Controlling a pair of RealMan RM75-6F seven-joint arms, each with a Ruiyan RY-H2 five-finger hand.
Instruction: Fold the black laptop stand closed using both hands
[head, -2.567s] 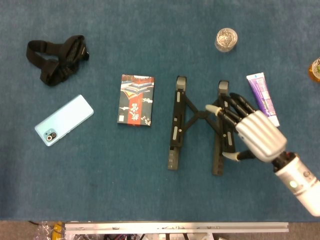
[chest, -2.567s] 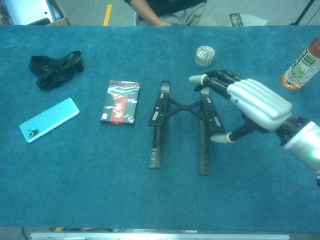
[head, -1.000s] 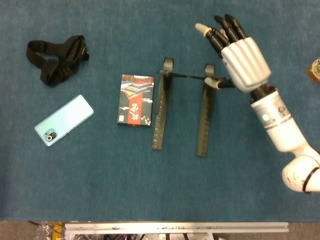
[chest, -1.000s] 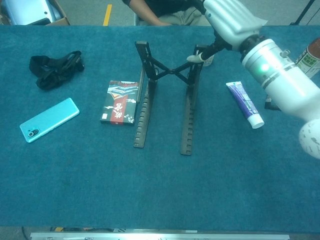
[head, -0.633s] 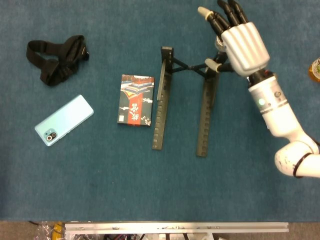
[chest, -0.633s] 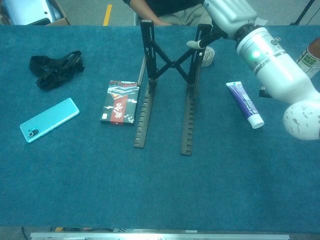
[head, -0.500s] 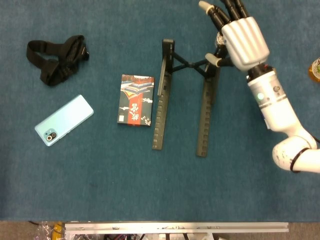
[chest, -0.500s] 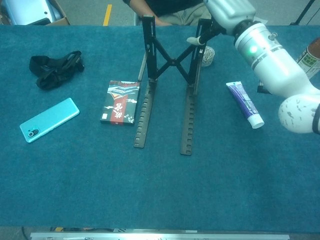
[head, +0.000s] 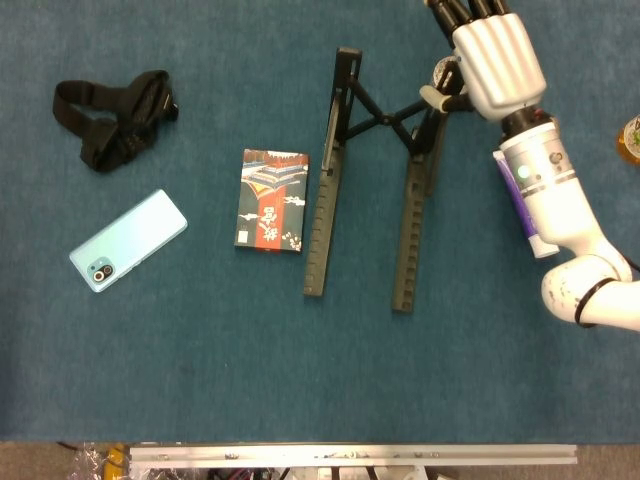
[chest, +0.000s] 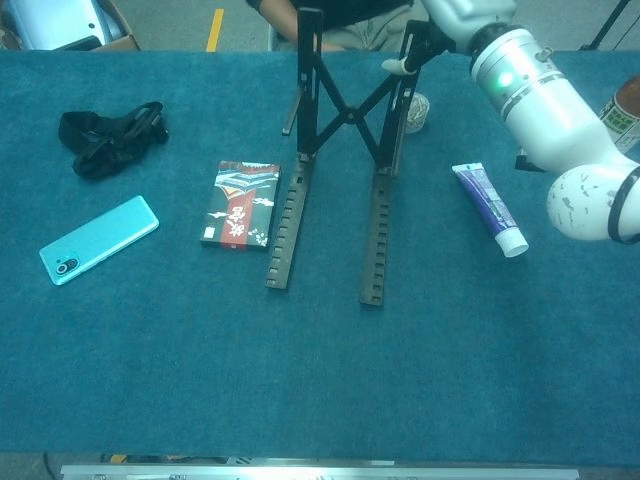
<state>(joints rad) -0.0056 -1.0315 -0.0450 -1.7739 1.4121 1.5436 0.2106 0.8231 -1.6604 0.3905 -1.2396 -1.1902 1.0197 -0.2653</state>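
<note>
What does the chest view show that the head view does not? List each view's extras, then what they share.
Only the chest view: a seated person beyond the table's far edge and the green label of the bottle.
Only the head view: most of the right hand.
Both: the laptop stand with its upper frame raised, the patterned box, the phone, the black strap and the purple tube.
</note>
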